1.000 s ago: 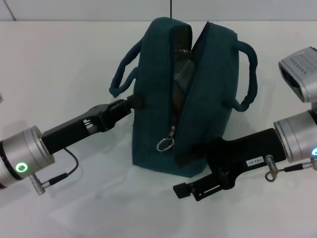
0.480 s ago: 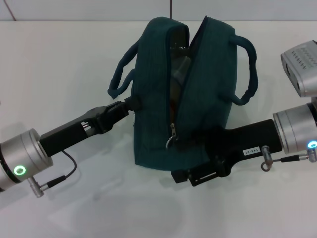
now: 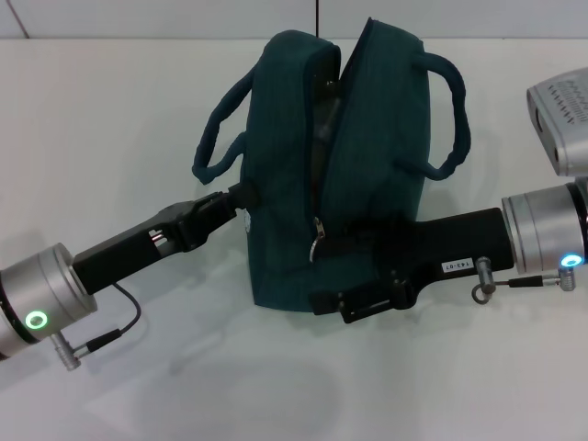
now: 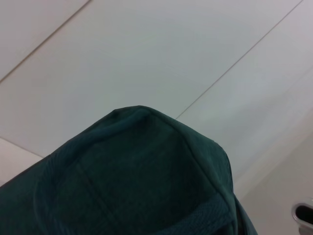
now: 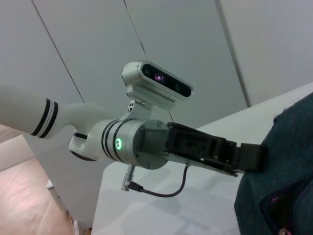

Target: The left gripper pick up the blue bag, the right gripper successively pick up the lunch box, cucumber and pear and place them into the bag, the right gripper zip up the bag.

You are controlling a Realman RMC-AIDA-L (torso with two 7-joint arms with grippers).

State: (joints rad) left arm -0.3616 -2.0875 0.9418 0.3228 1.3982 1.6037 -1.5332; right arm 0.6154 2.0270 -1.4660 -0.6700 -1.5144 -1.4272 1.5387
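White matte worktop (image 3: 110,129); pale grey panelled wall (image 5: 161,34) behind. Dark teal-blue fabric bag (image 3: 377,147) stands upright mid-worktop, long axis running away from the robot, zipper slit facing up and toward it, part open, loop handles out to both sides. Left gripper (image 3: 241,195) clamped on the bag's left side. Right gripper (image 3: 323,248) at the metal ring pull (image 3: 316,250) on the near end; it's wide open.
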